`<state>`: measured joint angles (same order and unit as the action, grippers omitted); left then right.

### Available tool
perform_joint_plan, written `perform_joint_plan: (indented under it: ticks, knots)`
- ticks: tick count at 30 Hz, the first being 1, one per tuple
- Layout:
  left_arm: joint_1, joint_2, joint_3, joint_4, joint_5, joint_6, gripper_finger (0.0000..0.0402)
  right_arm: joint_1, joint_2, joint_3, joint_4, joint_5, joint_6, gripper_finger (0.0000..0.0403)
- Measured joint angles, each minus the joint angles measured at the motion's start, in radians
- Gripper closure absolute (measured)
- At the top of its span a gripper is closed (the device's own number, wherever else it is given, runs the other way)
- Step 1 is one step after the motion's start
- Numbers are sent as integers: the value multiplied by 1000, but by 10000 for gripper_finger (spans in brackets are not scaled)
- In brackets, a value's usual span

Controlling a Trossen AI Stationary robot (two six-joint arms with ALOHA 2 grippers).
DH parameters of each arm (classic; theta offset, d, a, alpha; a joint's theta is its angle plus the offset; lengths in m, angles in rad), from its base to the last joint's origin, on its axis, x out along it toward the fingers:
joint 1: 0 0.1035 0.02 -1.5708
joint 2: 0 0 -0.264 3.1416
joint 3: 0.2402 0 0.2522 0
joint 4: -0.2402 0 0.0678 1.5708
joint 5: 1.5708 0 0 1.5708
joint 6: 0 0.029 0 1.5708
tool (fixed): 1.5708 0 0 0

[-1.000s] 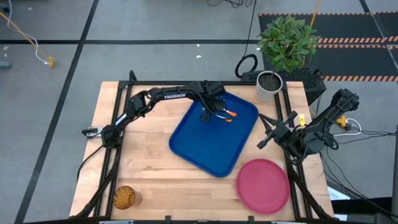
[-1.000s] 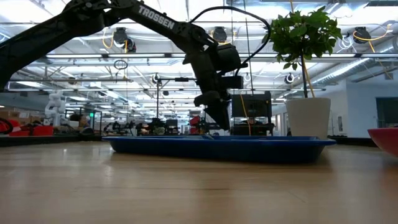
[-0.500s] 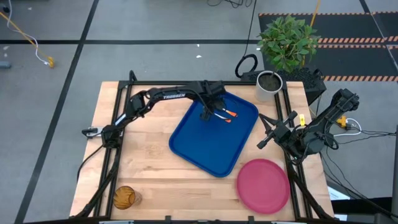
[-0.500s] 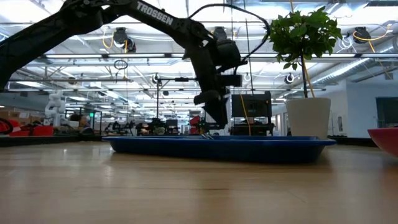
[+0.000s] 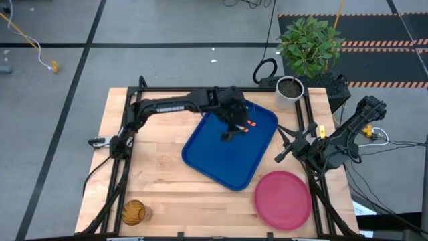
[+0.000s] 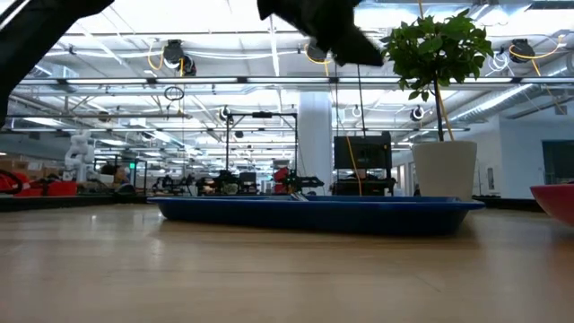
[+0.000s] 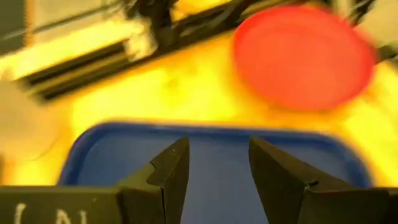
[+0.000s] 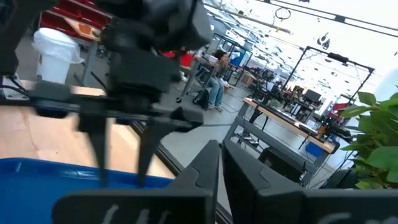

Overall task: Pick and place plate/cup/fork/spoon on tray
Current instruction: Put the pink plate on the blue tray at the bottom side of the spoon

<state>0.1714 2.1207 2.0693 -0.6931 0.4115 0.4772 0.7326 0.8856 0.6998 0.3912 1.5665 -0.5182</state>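
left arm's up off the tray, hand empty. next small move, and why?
Probably swing the left hand toward the plate. Its fingers are open and empty above the tray, orange-handled cutlery already lies on the tray, and the plate and cup sit on the table.

The left tool (image 7: 217, 171) fills the lower frame, its two dark fingers (image 7: 171, 168) parted and empty over the blue tray (image 7: 217, 140). The plate (image 7: 305, 56) lies on the desk (image 7: 143, 93), upper right.

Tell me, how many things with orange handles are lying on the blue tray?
2 by their orange handles, lying close together at the blue tray's far end, beside the left gripper. The gripper covers their metal ends, so which is the fork or spoon is unclear.
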Motion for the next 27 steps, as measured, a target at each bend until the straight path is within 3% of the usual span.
perform_joint_plan:
  ticks: [6,9,13,18,27]
  knots:
    - [-92,14,-58,88,-28,-55,234,10,0,0,14,3,8,351]
    - [-122,18,-135,182,-134,-94,234,23,-1,0,51,3,5,332]
    - [-128,18,-231,298,-200,-265,234,34,0,0,54,4,7,313]
    - [-173,18,-301,310,-247,-452,234,33,1,0,45,4,43,305]
    - [-328,11,-305,354,-411,-481,234,34,17,0,96,4,19,305]
